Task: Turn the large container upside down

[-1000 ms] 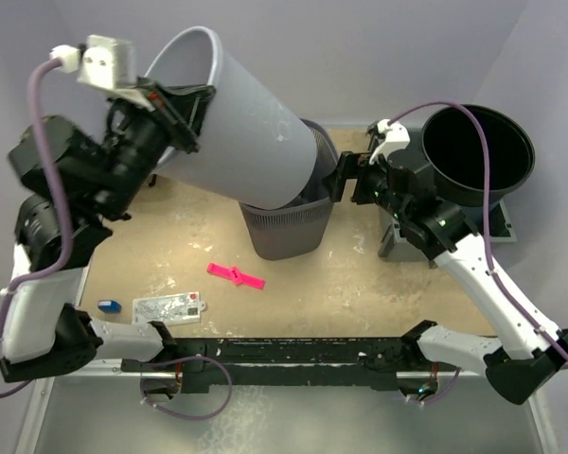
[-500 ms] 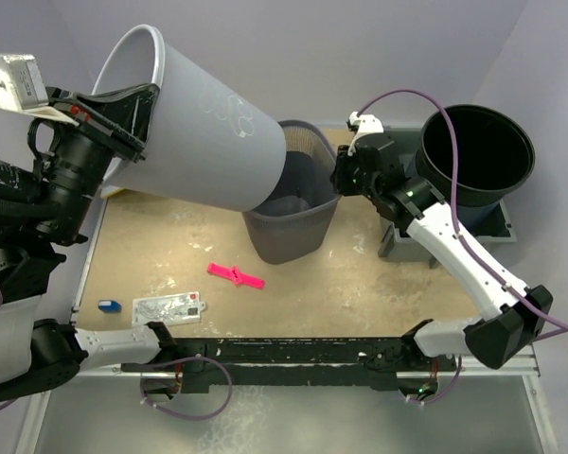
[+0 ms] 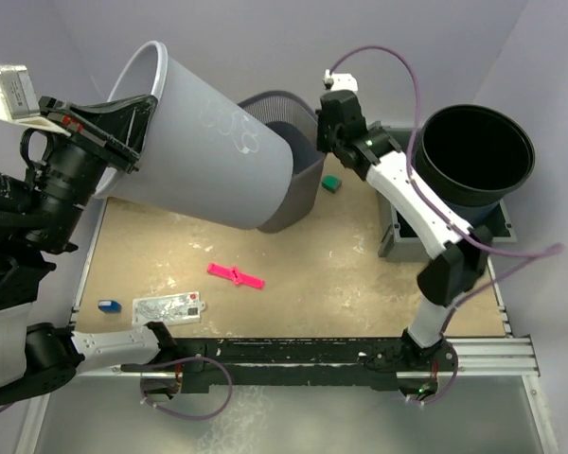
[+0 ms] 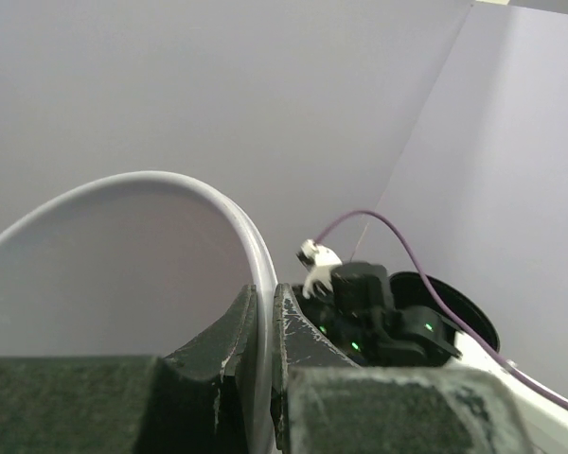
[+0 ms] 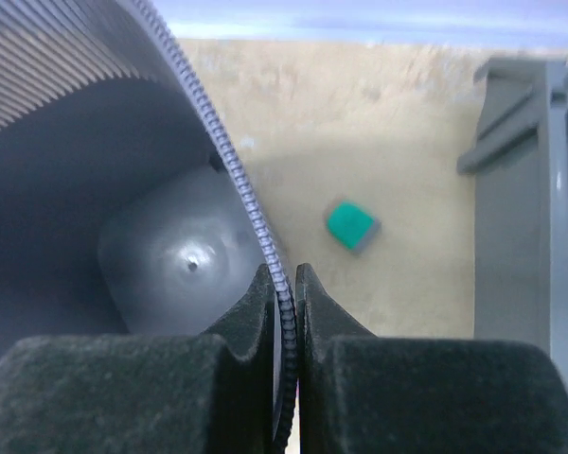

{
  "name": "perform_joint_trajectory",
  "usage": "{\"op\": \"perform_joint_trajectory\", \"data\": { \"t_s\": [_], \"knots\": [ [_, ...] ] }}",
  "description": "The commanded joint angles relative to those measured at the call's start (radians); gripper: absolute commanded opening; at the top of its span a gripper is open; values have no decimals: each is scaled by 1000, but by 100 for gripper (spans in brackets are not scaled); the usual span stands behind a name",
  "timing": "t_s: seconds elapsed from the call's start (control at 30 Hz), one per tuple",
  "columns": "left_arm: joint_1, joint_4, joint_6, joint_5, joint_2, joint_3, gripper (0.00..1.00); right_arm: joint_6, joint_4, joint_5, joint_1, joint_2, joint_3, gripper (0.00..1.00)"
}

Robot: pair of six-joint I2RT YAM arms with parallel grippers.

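The large container (image 3: 208, 142), tall and white, hangs tilted over the table's left side with its mouth up-left. My left gripper (image 3: 137, 118) is shut on its rim (image 4: 249, 251), one finger inside and one outside (image 4: 265, 295). Its closed end (image 5: 180, 265) is outside, in front of and above, a grey ribbed basket (image 3: 301, 175). That basket is tipped toward the back wall. My right gripper (image 3: 324, 142) is shut on the basket's beaded rim (image 5: 286, 276).
A green block (image 3: 331, 183) lies on the table beside the basket (image 5: 350, 225). A big black container (image 3: 473, 156) stands on a grey stand (image 3: 398, 236) at the right. A pink piece (image 3: 235, 275), a white card (image 3: 166, 306) and a small blue item (image 3: 108, 305) lie near the front left.
My right gripper shut on the basket's rim and tipped the basket up toward the back, uncovering the green block. The left arm drew the white container up and left.
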Motion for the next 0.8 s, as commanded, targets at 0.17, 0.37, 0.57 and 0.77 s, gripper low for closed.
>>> {"op": "perform_joint_trajectory", "data": {
  "t_s": [0.17, 0.37, 0.57, 0.77],
  "knots": [
    [0, 44, -85, 60, -9, -64, 0, -27, -9, 221, -62, 334, 511, 0],
    [1, 111, -176, 104, -41, -249, 0, -26, 7, 138, -70, 319, 492, 53],
    [0, 188, -265, 151, -52, -434, 0, -32, 47, 91, -70, 193, 357, 88],
    [0, 305, -336, 187, -63, -594, 0, -43, 29, 20, -69, 35, 282, 98]
  ]
}}
